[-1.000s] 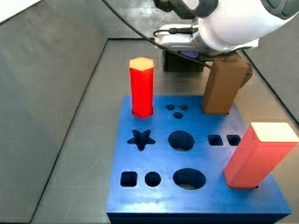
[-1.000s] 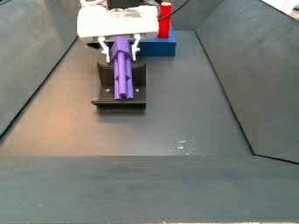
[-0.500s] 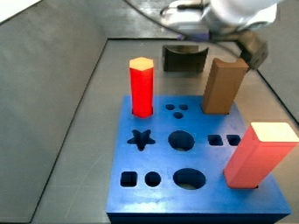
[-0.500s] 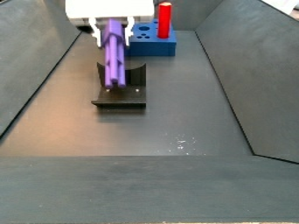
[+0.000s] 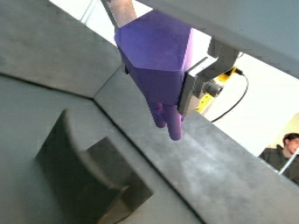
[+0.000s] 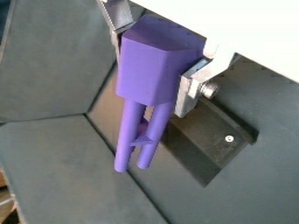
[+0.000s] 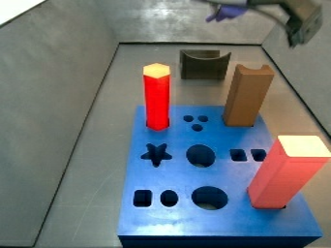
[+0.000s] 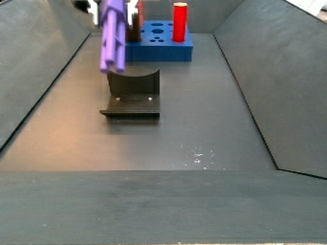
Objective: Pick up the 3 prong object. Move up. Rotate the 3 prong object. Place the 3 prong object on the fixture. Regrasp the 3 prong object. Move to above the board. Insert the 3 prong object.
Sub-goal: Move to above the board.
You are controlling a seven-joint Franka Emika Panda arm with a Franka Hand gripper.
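Observation:
The purple 3 prong object (image 5: 156, 61) hangs at a slant, prongs down, with my gripper (image 5: 160, 54) shut on its thick end. In both wrist views silver fingers (image 6: 191, 87) press its sides. In a side view the 3 prong object (image 8: 113, 34) is well above the dark fixture (image 8: 133, 97) and clear of it, with the gripper (image 8: 110, 6) at the frame's top edge. The fixture (image 7: 203, 64) stands behind the blue board (image 7: 220, 219). Only a purple tip (image 7: 230, 12) shows in that side view. The board (image 8: 161, 50) lies beyond the fixture.
On the board stand a red hexagonal peg (image 7: 157, 95), a tall brown block (image 7: 247, 93) and a salmon block (image 7: 287, 170). Grey sloping walls (image 8: 38, 86) close in the dark floor (image 8: 153, 144) on both sides.
The gripper has risen with the 3 prong object, lifting it off the fixture. The fixture now stands bare.

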